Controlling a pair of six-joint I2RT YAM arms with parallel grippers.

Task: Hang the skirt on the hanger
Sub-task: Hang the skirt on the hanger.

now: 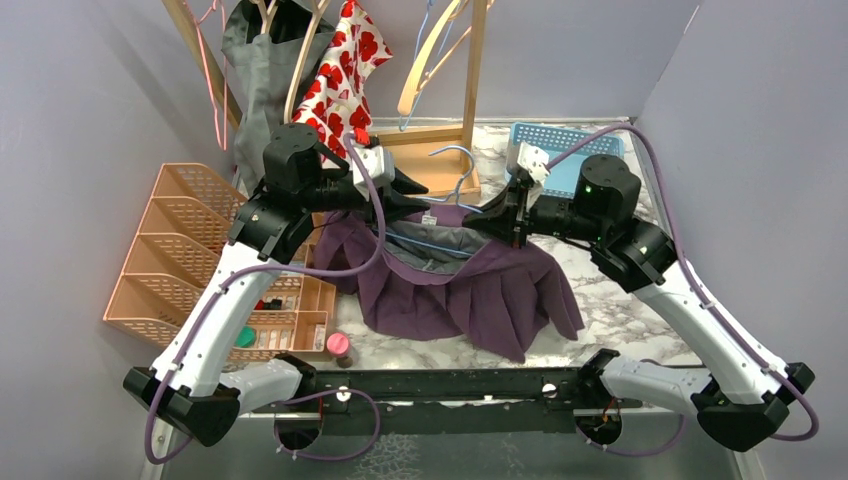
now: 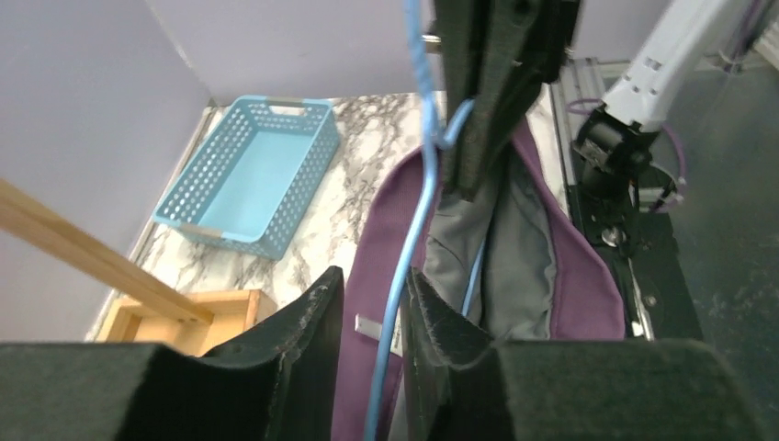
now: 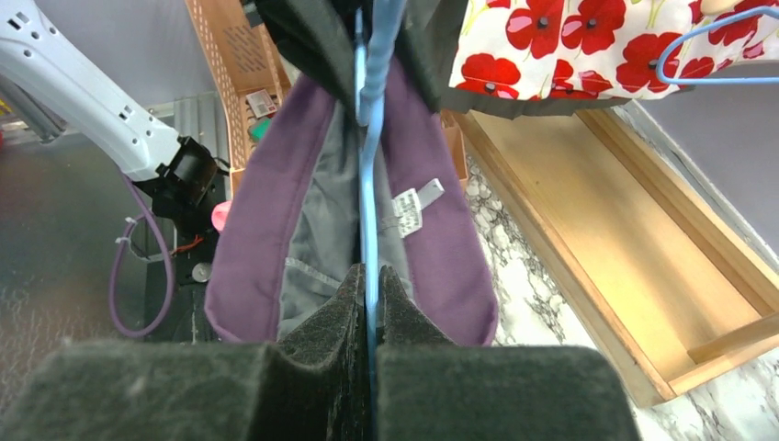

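Note:
The purple skirt with its grey lining hangs over the marble table, its waistband lifted between my two grippers. A blue wire hanger runs through the waistband opening. My left gripper is at the waistband's left end. Its jaws stand slightly open around the hanger wire, with the skirt beyond. My right gripper is at the right end. In the right wrist view the gripper is shut on the hanger, which runs over the skirt.
A wooden clothes rack stands at the back with a red-poppy garment and a grey garment hanging on it. A blue basket sits at the back right. On the left are an orange organizer and a pink-capped bottle.

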